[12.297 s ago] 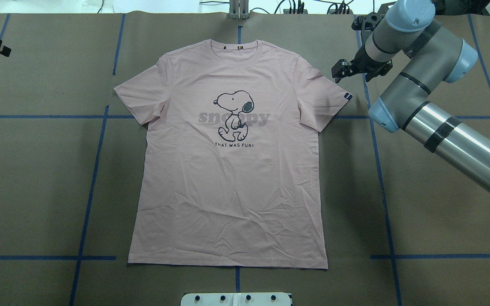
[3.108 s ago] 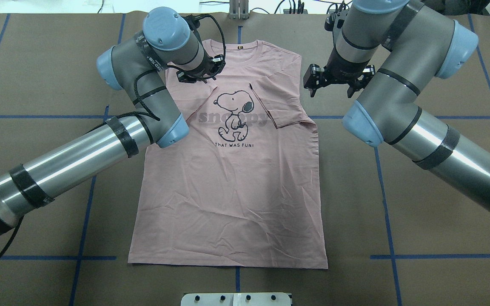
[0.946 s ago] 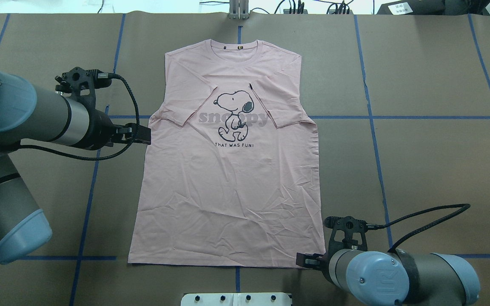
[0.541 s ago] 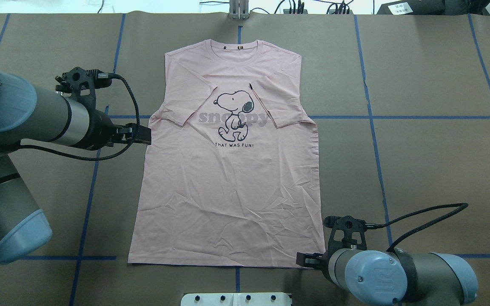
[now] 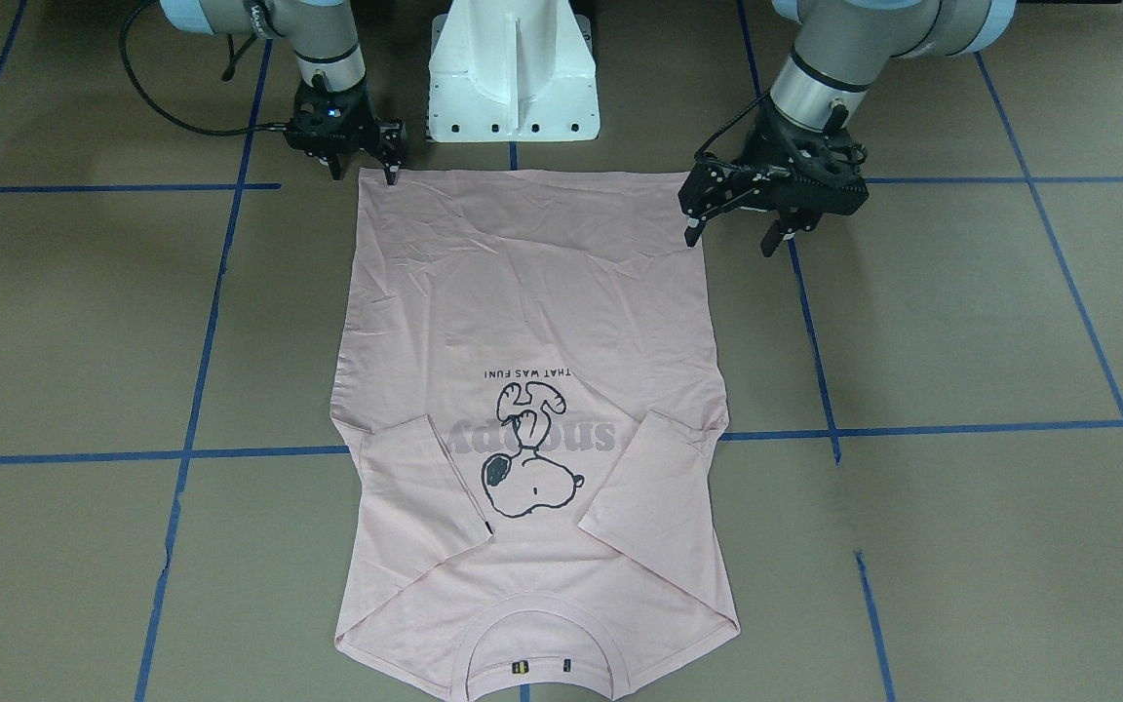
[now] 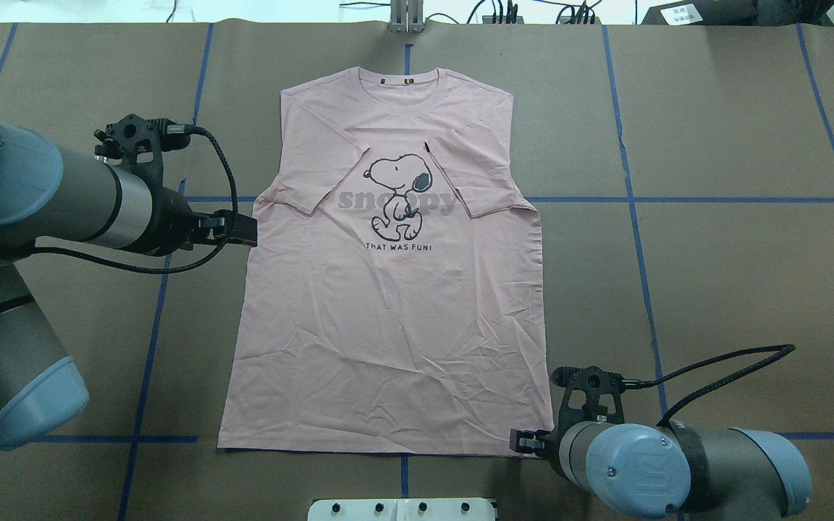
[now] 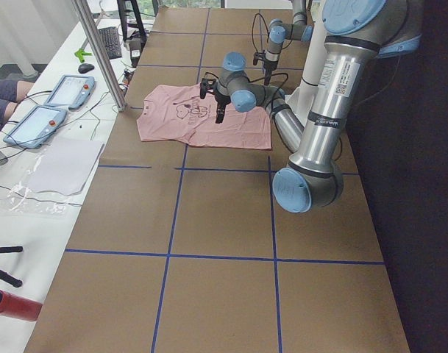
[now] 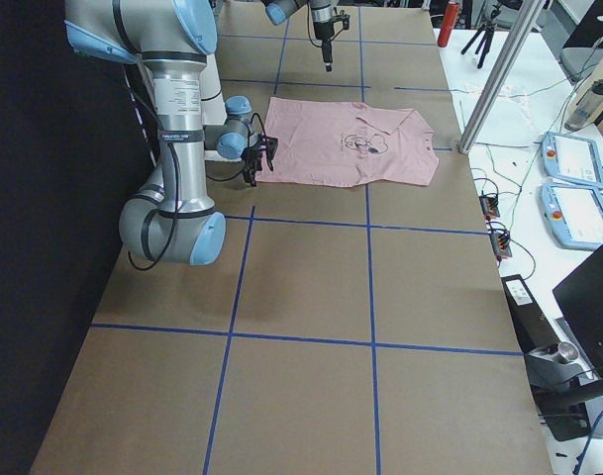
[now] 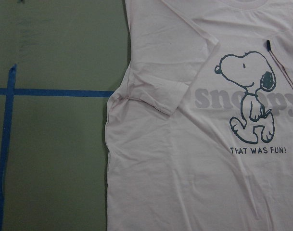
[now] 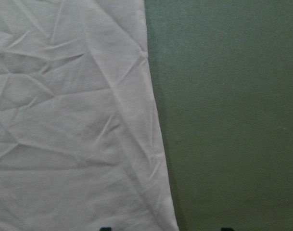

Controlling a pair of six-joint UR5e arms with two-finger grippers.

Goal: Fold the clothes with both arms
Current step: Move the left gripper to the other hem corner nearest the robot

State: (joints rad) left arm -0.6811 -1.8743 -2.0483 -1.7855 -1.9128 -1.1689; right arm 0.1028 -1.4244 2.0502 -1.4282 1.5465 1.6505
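Note:
The pale pink Snoopy T-shirt (image 6: 388, 311) lies flat, print up, on the brown table, with both sleeves folded in over the chest and the collar at the far edge. It also shows in the front view (image 5: 522, 322). My left gripper (image 5: 729, 242) is open and empty. It hovers high beside the shirt's left edge (image 6: 243, 230). Its wrist view shows the folded left sleeve (image 9: 160, 91). My right gripper (image 5: 365, 177) is open and low at the near right hem corner (image 6: 522, 443). Its wrist view shows the shirt's right edge (image 10: 64, 120).
The white pedestal base (image 5: 513, 68) stands just in front of the hem. Blue tape lines (image 6: 641, 239) grid the brown table cover. A metal post (image 6: 406, 14) stands at the far edge. Tablets (image 7: 51, 103) and cables lie on the operators' table beyond.
Both sleeves were folded inward, then both arms left the collar end. The left went beside the shirt's left edge, the right to the near right hem corner. The right edged slightly rightward in the last second.

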